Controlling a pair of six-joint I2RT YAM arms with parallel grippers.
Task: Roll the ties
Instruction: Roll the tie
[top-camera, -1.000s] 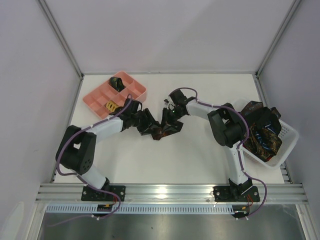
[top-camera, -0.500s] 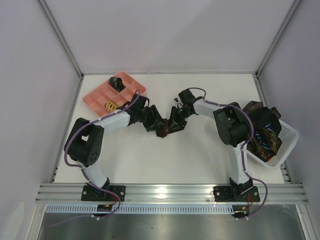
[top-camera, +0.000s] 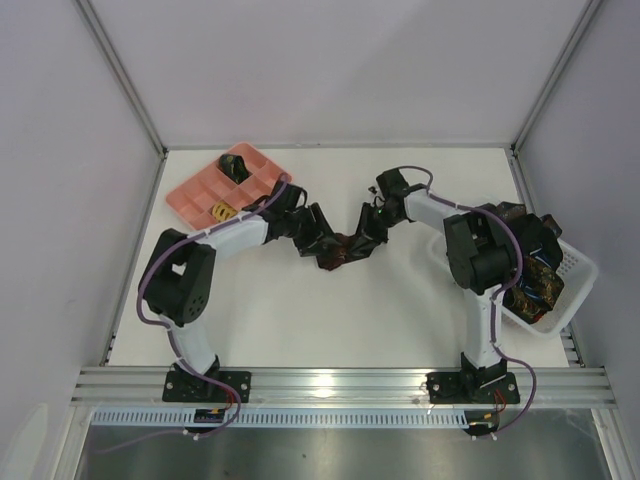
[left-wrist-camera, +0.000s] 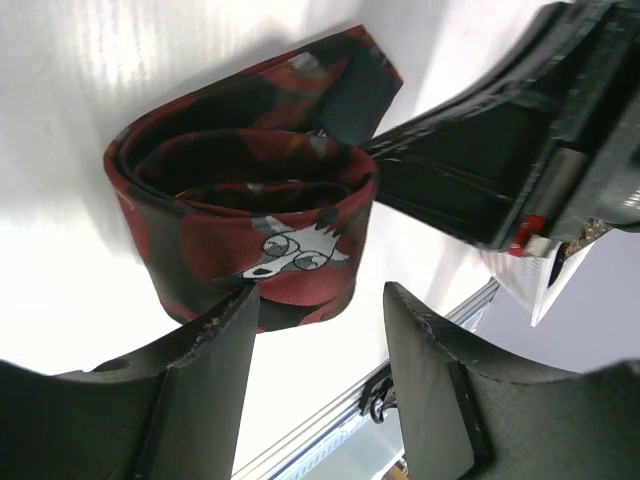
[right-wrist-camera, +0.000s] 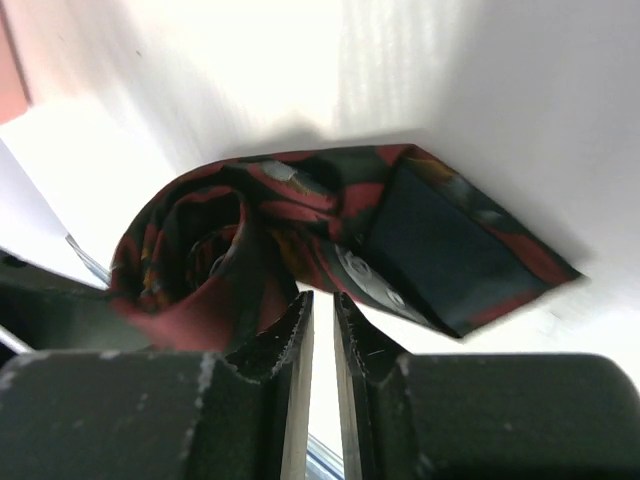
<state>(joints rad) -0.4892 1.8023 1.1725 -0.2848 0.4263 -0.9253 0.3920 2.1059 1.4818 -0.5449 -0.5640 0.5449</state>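
Observation:
A dark tie with red patches (top-camera: 343, 253) lies rolled into a loose coil on the white table, its pointed end sticking out. In the left wrist view the tie (left-wrist-camera: 250, 215) sits just past my left gripper (left-wrist-camera: 320, 312), which is open; the left fingertip (left-wrist-camera: 225, 320) overlaps the coil's edge. My left gripper (top-camera: 320, 238) is on the coil's left. My right gripper (top-camera: 368, 230) is on its right. In the right wrist view the tie (right-wrist-camera: 300, 225) lies just beyond my right gripper (right-wrist-camera: 322, 300), whose fingers are nearly together with nothing between them.
A pink compartment tray (top-camera: 195, 190) at the back left holds a dark rolled tie (top-camera: 235, 163) and a yellowish one (top-camera: 222, 212). A white mesh basket (top-camera: 575, 270) at the right holds several loose ties (top-camera: 525, 265). Grey walls enclose the table.
Both grippers have moved to the right and farther from the bases. The rolled tie between them has shifted slightly the same way.

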